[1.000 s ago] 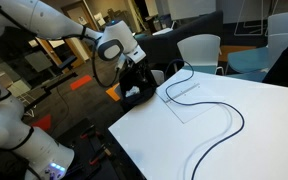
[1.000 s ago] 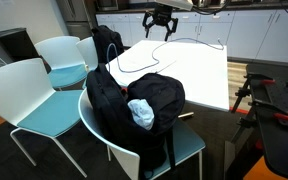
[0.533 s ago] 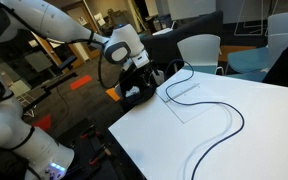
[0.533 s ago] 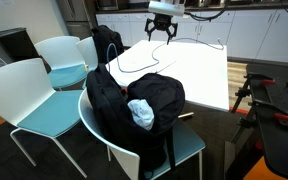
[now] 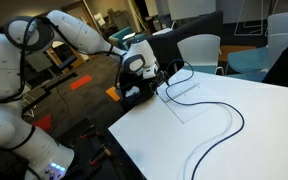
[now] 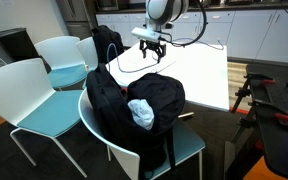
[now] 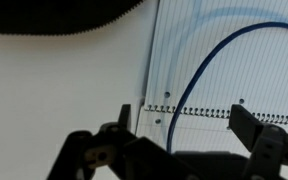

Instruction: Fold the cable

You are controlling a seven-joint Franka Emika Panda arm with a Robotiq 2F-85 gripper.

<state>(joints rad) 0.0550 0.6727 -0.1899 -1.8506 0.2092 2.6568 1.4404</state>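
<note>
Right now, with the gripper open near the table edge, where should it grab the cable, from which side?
Probably the curved stretch of the cable crossing the lined notebook, seen between the open jaws of the gripper. Come straight down from above, jaws straddling the cord: it is thin and arches above the table, so the jaws can close around it.

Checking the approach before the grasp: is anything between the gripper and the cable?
Nothing visible does. In the wrist view the cable runs bare across the lined notebook, between the fingers of the open gripper; the black bag lies off to the side.
</note>
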